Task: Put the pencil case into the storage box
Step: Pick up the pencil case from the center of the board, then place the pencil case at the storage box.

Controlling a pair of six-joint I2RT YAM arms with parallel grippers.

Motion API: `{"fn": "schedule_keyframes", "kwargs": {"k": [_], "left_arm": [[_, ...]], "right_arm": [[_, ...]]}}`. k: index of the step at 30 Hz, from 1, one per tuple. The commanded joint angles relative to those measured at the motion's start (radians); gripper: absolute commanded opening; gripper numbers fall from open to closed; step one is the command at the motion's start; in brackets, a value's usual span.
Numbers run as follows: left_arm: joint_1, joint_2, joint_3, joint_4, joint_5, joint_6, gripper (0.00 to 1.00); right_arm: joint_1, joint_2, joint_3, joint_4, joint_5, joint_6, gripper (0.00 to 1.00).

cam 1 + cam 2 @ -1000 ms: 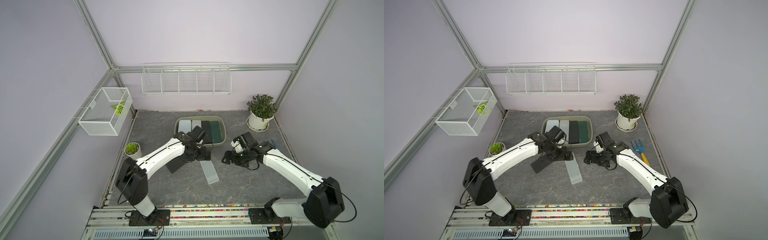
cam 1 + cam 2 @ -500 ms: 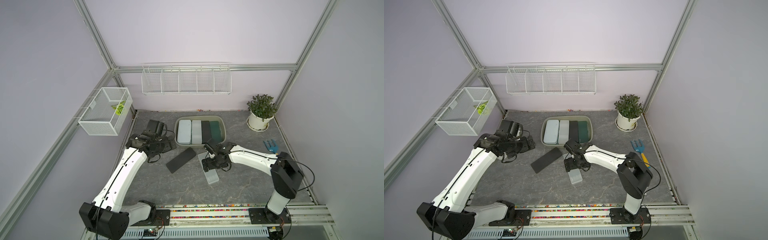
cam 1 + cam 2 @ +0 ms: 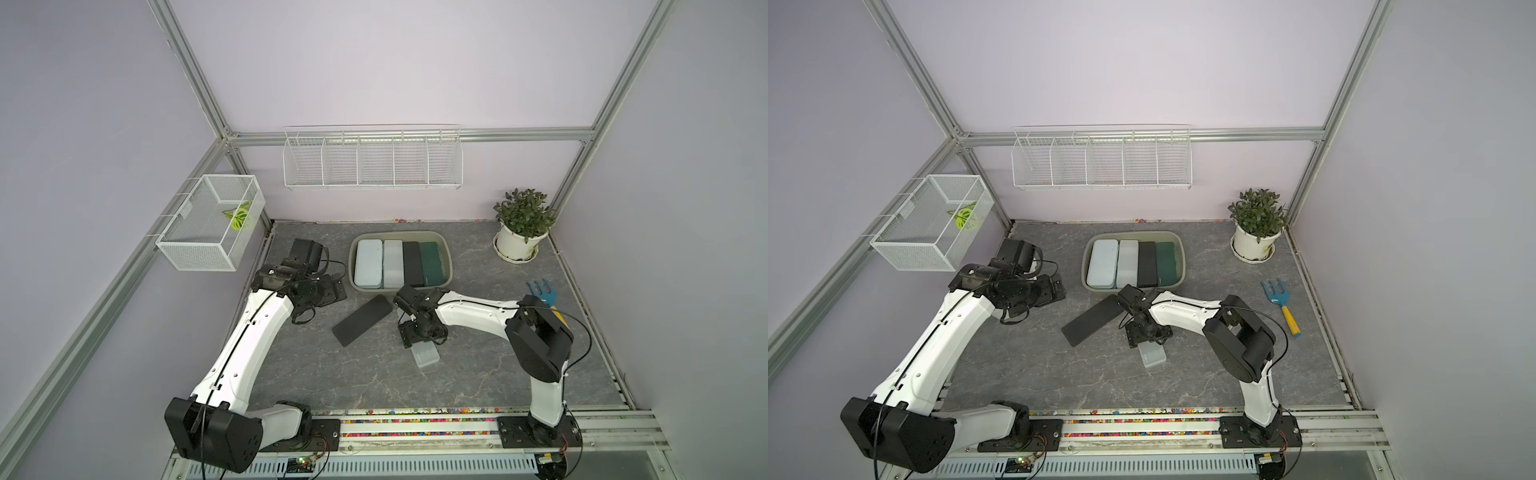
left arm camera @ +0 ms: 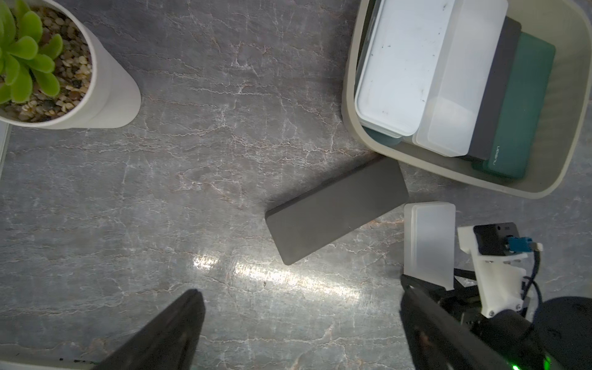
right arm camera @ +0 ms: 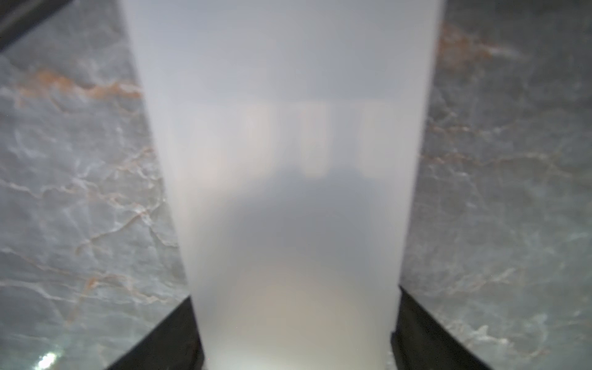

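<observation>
The olive-grey storage box stands at the back middle and holds several pencil cases side by side. A translucent white pencil case lies on the table in front of the box. My right gripper is down over its middle, with a black finger pressed against each long side. A black pencil case lies slantwise just left of it. My left gripper hangs open and empty left of the box.
A potted plant stands at the back right, with a blue hand rake in front of it. A small succulent pot is near the left arm. A white mesh basket and a wire rack hang on the walls.
My left arm has drawn back from the box to the left side. My right arm has swung left onto the translucent case, and its jaws have closed in on the case's sides.
</observation>
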Motion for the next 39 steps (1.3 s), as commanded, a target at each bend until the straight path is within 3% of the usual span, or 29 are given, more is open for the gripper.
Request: {"fn": "schedule_keyframes", "kwargs": {"k": [1, 3, 10, 14, 26, 34, 39], "left_arm": [[0.012, 0.028, 0.025, 0.009, 0.002, 0.041, 1.00], [0.021, 0.050, 0.039, 0.020, 0.006, 0.054, 1.00], [0.046, 0.166, 0.094, 0.065, 0.022, 0.090, 1.00], [0.048, 0.231, 0.110, 0.100, 0.038, 0.095, 1.00], [0.071, 0.314, 0.145, 0.123, 0.059, 0.101, 1.00], [0.091, 0.336, 0.155, 0.117, 0.068, 0.106, 1.00], [0.112, 0.347, 0.165, 0.109, 0.068, 0.118, 1.00]], "right_arm": [[-0.010, -0.012, 0.018, -0.047, -0.021, 0.001, 0.69], [-0.028, -0.057, 0.010, -0.064, -0.031, -0.002, 0.62], [-0.150, -0.262, 0.090, -0.188, -0.035, -0.072, 0.58], [-0.208, -0.248, 0.234, -0.195, -0.010, -0.129, 0.58], [-0.333, 0.274, 0.924, -0.271, 0.013, -0.187, 0.57], [-0.368, 0.544, 1.209, -0.295, -0.027, -0.189, 0.57], [-0.374, 0.649, 1.280, -0.309, -0.059, -0.181, 0.57]]}}
